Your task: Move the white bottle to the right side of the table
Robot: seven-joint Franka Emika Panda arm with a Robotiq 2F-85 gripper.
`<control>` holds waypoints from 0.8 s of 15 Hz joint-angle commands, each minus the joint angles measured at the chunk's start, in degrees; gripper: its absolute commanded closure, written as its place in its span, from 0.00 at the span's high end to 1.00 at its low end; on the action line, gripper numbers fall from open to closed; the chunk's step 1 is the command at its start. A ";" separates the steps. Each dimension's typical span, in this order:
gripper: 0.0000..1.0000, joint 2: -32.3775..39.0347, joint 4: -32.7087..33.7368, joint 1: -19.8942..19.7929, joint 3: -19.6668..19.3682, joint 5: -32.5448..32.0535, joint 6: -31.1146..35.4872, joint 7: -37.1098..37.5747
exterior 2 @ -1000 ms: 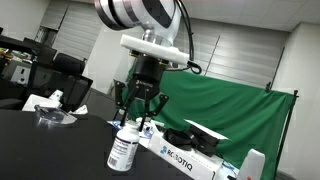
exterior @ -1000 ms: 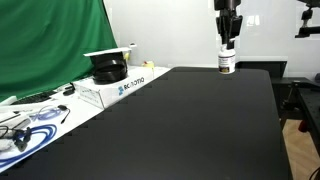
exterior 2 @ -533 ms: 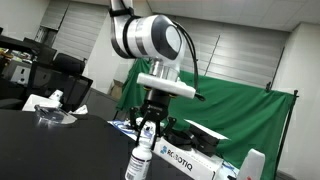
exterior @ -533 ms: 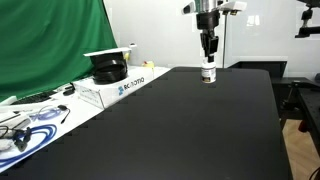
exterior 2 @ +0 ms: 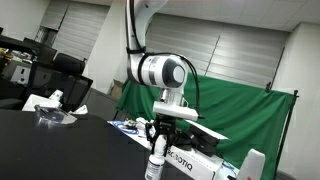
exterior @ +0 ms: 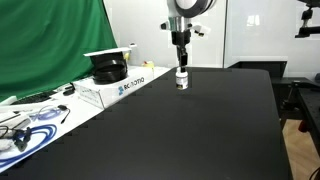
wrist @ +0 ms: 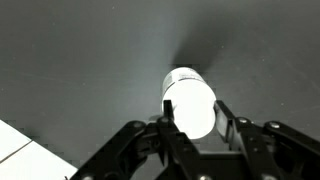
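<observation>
Wrist view shows the gripper clenched on the bottle; one dark finger presses on each side of the white body, and the cap end points toward the camera, over the black table.

In an exterior view the arm comes down from above and the gripper grasps the bottle from the top; the bottle is upright, over the far part of the table, a little left of the middle; I cannot tell if its base touches the top or is just above it.

A white box with blue letters lies at the far left edge, near the bottle but apart from it; a green curtain hangs behind it; cables lie at the near left.

In an exterior view from low on the table the gripper holds the bottle in front of the box and the curtain.
</observation>
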 commanded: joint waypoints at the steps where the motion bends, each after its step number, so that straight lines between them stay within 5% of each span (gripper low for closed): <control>1: 0.19 6.03 7.51 -2.75 2.51 0.77 -0.38 -0.48; 12: 0.19 12.37 13.62 -7.48 5.71 1.93 -3.11 -2.08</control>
